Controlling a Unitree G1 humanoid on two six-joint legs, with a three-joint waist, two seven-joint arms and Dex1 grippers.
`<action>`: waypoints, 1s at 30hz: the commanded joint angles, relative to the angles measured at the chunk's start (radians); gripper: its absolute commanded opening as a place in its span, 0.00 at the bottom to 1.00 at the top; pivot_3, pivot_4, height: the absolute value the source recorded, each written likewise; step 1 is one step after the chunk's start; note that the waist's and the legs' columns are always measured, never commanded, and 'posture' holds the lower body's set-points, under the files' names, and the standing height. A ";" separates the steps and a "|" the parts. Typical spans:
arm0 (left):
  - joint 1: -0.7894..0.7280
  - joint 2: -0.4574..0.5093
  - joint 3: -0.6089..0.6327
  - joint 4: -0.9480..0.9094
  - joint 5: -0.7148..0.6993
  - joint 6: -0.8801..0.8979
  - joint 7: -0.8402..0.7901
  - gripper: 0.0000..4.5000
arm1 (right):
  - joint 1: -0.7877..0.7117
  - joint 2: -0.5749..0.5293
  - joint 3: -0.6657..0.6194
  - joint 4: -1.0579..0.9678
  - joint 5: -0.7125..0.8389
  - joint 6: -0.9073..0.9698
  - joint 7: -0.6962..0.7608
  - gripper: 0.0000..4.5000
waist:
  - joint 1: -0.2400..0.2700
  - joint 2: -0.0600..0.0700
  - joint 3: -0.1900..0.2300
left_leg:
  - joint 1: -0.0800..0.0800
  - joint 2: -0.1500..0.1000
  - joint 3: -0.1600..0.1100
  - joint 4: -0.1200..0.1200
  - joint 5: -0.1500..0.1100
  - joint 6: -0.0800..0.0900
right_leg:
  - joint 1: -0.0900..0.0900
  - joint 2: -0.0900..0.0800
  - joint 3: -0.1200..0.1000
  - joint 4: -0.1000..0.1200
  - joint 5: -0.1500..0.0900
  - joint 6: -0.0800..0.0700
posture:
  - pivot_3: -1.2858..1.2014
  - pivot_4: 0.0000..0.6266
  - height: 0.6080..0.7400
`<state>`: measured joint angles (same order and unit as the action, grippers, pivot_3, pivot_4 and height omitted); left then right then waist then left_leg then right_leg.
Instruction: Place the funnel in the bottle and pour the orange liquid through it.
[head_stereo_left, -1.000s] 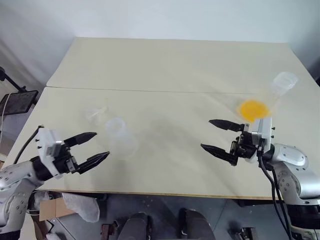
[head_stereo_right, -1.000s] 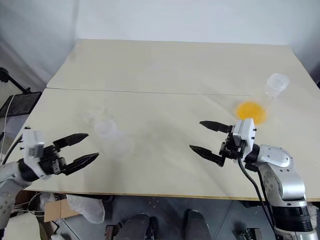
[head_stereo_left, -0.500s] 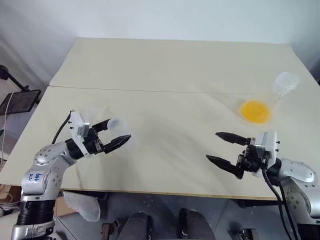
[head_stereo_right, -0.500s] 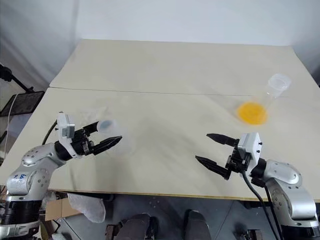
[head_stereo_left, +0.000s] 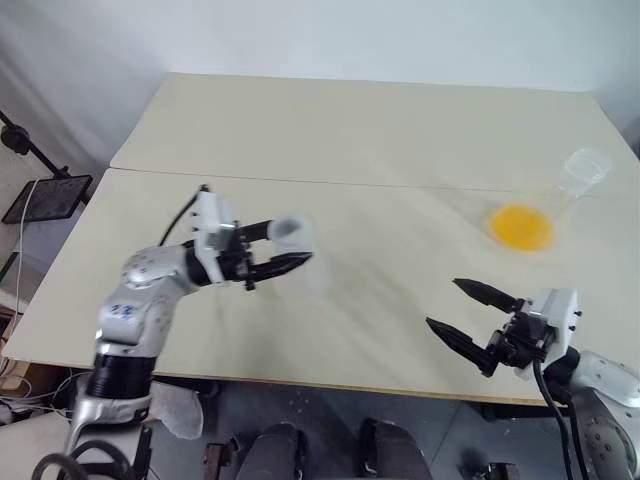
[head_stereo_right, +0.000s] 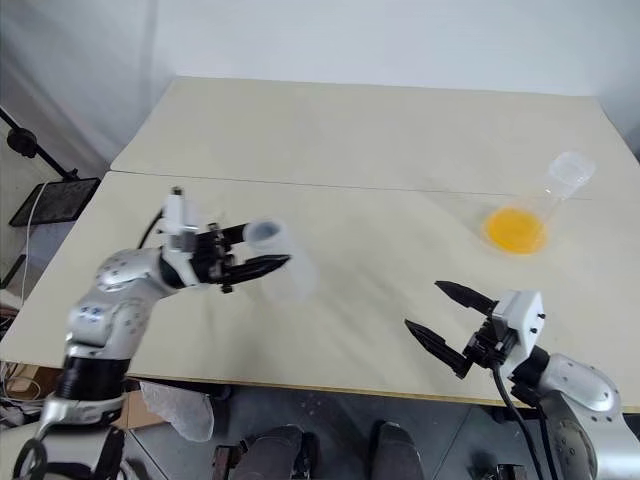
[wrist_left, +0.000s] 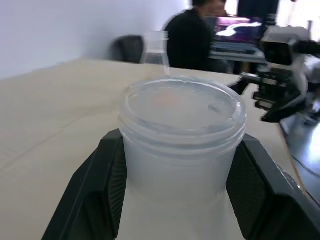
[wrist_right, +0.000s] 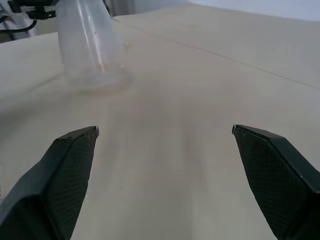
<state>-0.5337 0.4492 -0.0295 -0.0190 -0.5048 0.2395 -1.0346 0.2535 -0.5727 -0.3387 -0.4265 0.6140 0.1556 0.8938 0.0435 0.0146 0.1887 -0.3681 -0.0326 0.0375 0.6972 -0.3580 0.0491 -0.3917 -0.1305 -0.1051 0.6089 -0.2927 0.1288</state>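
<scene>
A pale beige table (head_stereo_left: 330, 120) carries the things, a thin seam running across it from side to side. Near its right edge stands a clear flask (head_stereo_left: 560, 195) holding orange liquid (head_stereo_left: 520, 226). The frosted bottle (head_stereo_left: 295, 250) stands left of centre.

Between the grippers: bare table (head_stereo_left: 390, 270), open passage.
Ahead of right gripper (head_stereo_left: 468, 321): clear flask (head_stereo_left: 545, 210) of orange liquid (head_stereo_left: 520, 227) stands well apart.
Left gripper (head_stereo_right: 262, 248): frosted bottle (head_stereo_right: 275, 262) fills its jaws.

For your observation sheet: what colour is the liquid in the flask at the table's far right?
Bright yellow-orange liquid, clearest in the right eye view.
</scene>
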 joint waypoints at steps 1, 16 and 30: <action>-0.112 -0.118 -0.088 0.144 0.095 -0.128 0.001 0.53 | 0.061 0.024 -0.065 -0.074 0.000 -0.038 -0.041 1.00 | 0.004 -0.001 0.001 | 0.000 0.000 0.000 0.000 0.000 0.000 | 0.000 0.001 0.000 0.000 0.000 0.000 | 0.52 0.24 1.00; -0.485 -0.398 -0.163 0.835 0.346 -0.469 0.023 0.53 | 0.304 0.168 -0.117 -0.228 -0.036 -0.127 -0.169 1.00 | 0.004 -0.003 0.001 | -0.002 0.000 0.007 -0.001 0.001 0.004 | -0.001 0.000 0.000 -0.005 0.001 0.003 | 0.52 0.24 1.00; -0.398 -0.316 -0.056 0.684 0.246 -0.356 -0.075 1.00 | 0.220 0.121 -0.087 -0.182 -0.028 -0.119 -0.143 1.00 | 0.004 -0.002 0.001 | -0.002 0.000 0.006 0.000 0.001 0.004 | -0.001 0.000 0.000 -0.003 0.001 0.003 | 0.52 0.24 1.00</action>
<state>-0.9507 0.1145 -0.1072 0.7367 -0.2268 -0.1348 -1.0853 0.4790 -0.4343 -0.4269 -0.6133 0.5721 0.0432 0.7382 0.0479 0.0122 0.1897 -0.3699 -0.0325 0.0428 0.6977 -0.3566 0.0533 -0.3928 -0.1308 -0.1052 0.6059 -0.2914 0.1316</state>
